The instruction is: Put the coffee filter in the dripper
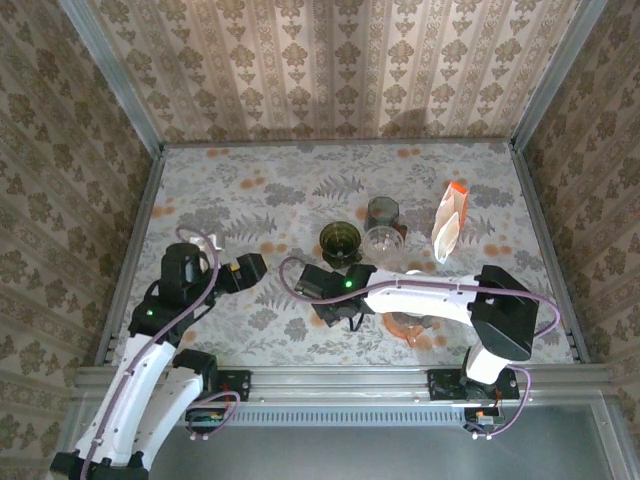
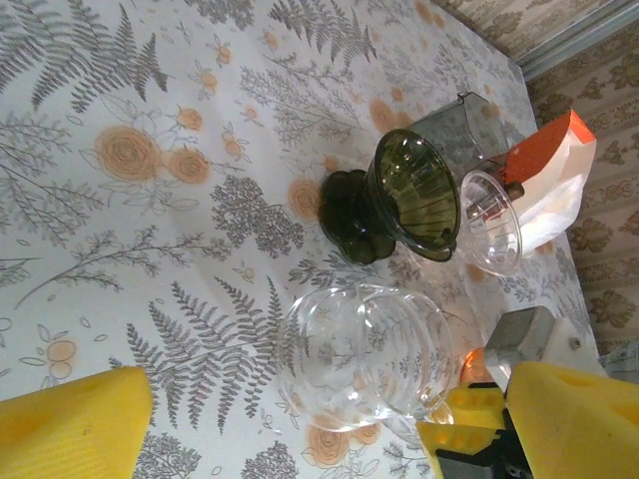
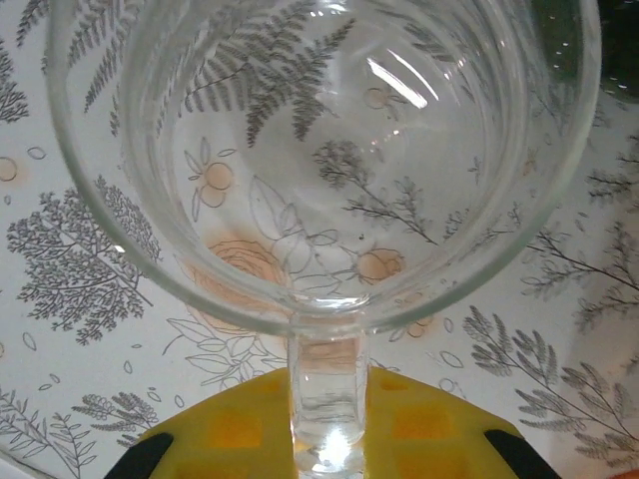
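Right gripper [image 3: 327,424] is pinched narrow on the handle of a glass carafe [image 3: 300,150]; the yellow fingers [image 3: 235,429] press the handle from both sides, and the carafe's open mouth faces the wrist camera with the flowered table [image 1: 250,190] showing through the glass. Its arm lies low, stretched from its base at the right across to the table's middle, forearm almost level.

Left gripper [image 1: 252,268] stands wide and holds nothing, touching nothing. Its arm is folded with the elbow raised, and the fingers point right, toward the carafe, which sits near them but apart.

Just beyond the carafe stands a green dripper [image 2: 411,195], upright in the top view. A clear dripper [image 2: 491,222] is just beside it on the right, and a grey cup [image 2: 454,130] is behind the two. Farther right stands the filter bag [image 2: 559,185], white with an orange top, near the clear dripper and well apart from both grippers. Whether it touches the clear dripper I cannot tell
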`<state>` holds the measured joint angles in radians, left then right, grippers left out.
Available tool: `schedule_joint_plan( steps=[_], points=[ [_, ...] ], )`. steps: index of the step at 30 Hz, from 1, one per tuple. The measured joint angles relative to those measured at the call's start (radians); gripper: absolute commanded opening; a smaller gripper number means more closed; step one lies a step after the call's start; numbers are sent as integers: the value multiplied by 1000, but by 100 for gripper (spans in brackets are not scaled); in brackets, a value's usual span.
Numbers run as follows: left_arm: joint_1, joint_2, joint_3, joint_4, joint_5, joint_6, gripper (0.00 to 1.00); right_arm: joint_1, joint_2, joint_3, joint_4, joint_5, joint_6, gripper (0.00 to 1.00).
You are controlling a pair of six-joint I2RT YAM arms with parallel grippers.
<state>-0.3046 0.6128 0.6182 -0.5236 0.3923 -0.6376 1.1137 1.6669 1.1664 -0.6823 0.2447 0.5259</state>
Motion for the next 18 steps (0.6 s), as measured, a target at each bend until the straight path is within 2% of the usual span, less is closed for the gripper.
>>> schedule_joint_plan(
  steps=[5, 8, 11, 15, 18],
  points=[
    [5, 33, -22, 53, 50, -23, 90, 0, -16, -29, 0, 34, 32, 35],
    [5, 47, -32, 87, 75, -34, 85, 0, -26, -37, 1, 42, 37, 40],
    [5, 72, -39, 121, 102, -45, 81, 4, -40, -39, 7, 48, 43, 51],
    [5, 117, -47, 173, 136, -59, 77, 10, -90, -48, 27, 62, 42, 65],
    [2, 171, -47, 229, 152, -75, 71, 10, -152, -46, 28, 80, 33, 72]
  ],
)
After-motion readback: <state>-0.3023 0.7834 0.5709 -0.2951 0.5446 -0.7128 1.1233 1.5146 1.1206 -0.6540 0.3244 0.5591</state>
